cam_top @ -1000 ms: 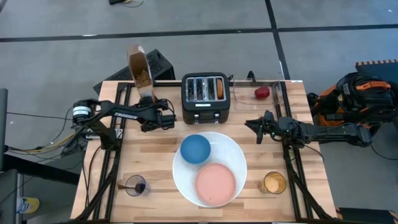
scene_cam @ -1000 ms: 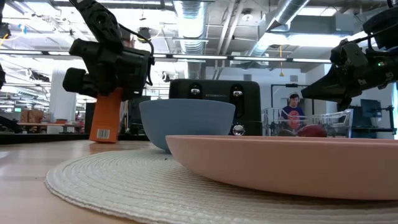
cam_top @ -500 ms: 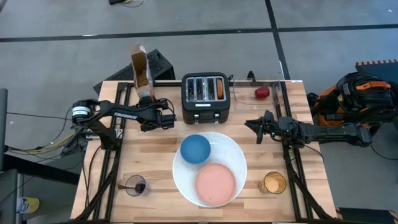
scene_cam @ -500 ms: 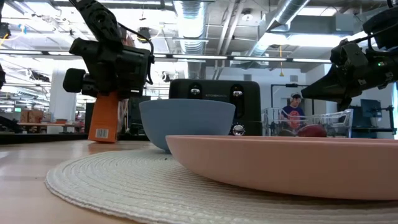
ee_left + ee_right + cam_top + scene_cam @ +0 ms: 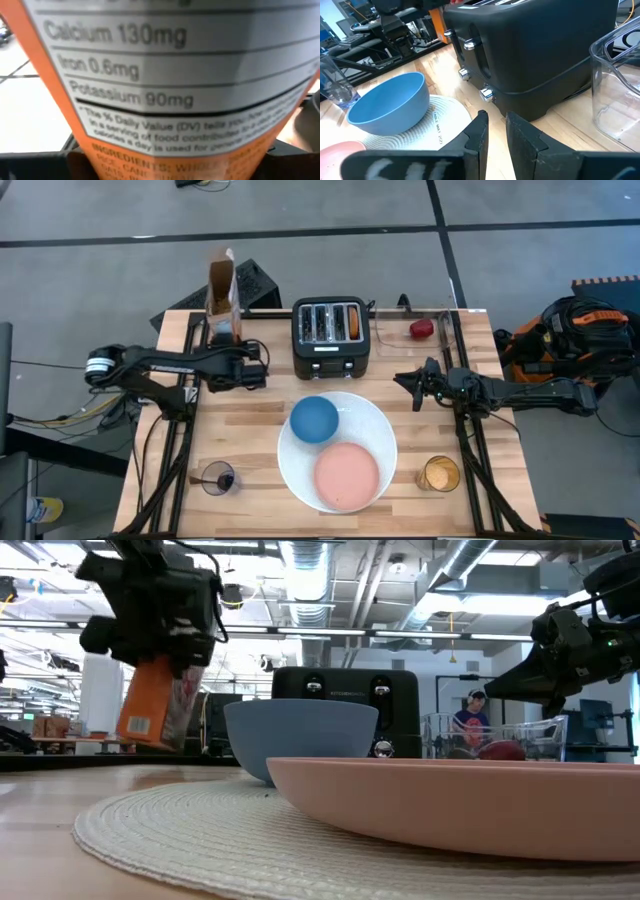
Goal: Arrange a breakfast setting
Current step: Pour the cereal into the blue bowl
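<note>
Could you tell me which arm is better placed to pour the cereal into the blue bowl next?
Left, I'd judge. The left gripper already grips the orange cereal box, lifted and tilted. The right gripper hangs part open and empty right of the blue bowl.

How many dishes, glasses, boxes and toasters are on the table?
Dishes: 2, a blue bowl and pink plate.
Glasses: 2, one dark, one amber.
Boxes: 1, the orange cereal box, gripped by the left claw.
Toasters: 1.
Total: 6
</note>
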